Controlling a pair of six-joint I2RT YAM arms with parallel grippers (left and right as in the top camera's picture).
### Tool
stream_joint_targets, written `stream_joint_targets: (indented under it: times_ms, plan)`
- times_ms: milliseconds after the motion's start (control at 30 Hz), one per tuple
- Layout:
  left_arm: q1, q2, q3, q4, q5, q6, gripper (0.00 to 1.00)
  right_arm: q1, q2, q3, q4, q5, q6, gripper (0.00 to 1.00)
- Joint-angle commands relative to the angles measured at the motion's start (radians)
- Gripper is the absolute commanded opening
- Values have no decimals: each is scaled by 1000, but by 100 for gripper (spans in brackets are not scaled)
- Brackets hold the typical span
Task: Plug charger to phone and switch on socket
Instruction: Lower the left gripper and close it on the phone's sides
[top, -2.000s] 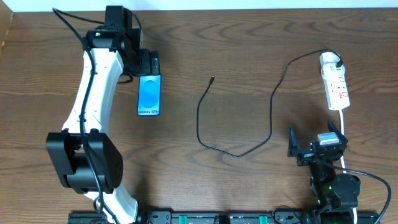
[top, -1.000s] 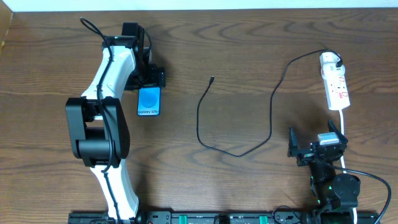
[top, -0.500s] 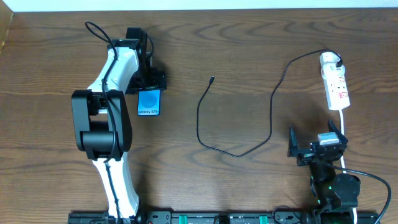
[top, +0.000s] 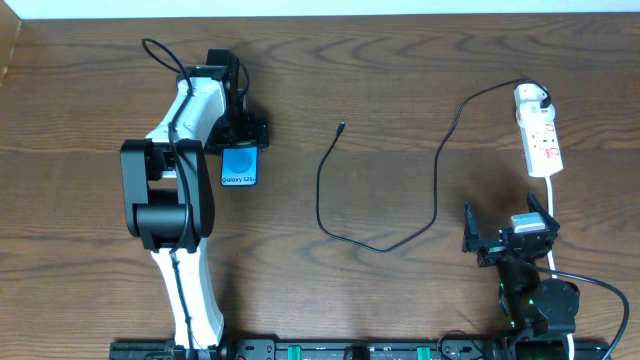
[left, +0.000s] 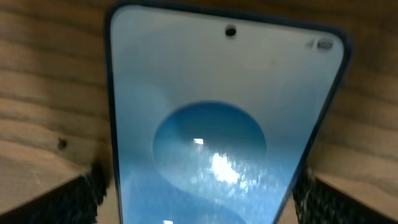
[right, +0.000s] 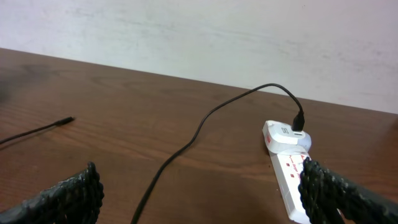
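Well: phone (top: 240, 165) flat on dark wood-grain table (top: 400, 300); pale wall (right: 186, 37) behind.

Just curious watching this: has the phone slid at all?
No. The phone keeps its gap to the charger tip; the left gripper only covers more of it.

Bright even light overhead; left wrist view blurry w/ glare on phone (left: 224, 124).

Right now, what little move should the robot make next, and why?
Probably squeeze the left pincer onto the sides of the phone and hold it. Its fingers straddle the phone, though they don't grip yet. The connector tip of the charger lies loose on the table, apart from the phone, so the phone likely needs steadying before plugging.
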Motion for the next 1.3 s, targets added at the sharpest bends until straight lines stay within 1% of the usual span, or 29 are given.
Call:
stream_joint_targets:
  times_ms: [0,67,533,700,1067,1267]
  plan:
    - [4,29,-8,0,-16,-7,98,0,-5,-2,-4,0,8,99]
    - [3,29,-8,0,-15,-10,100,0,-5,-2,-4,0,8,99]
    - [-35,29,-57,29,-16,-12,99,0,-5,-2,-4,0,8,99]
    - [-35,29,-57,14,-16,-11,95,0,-5,-2,-4,0,8,99]
    - [-35,29,-57,0,-16,-8,94,0,-5,-2,-4,0,8,99]
    - [-35,29,-57,0,-16,-8,88,0,-5,-2,-4,0,8,99]
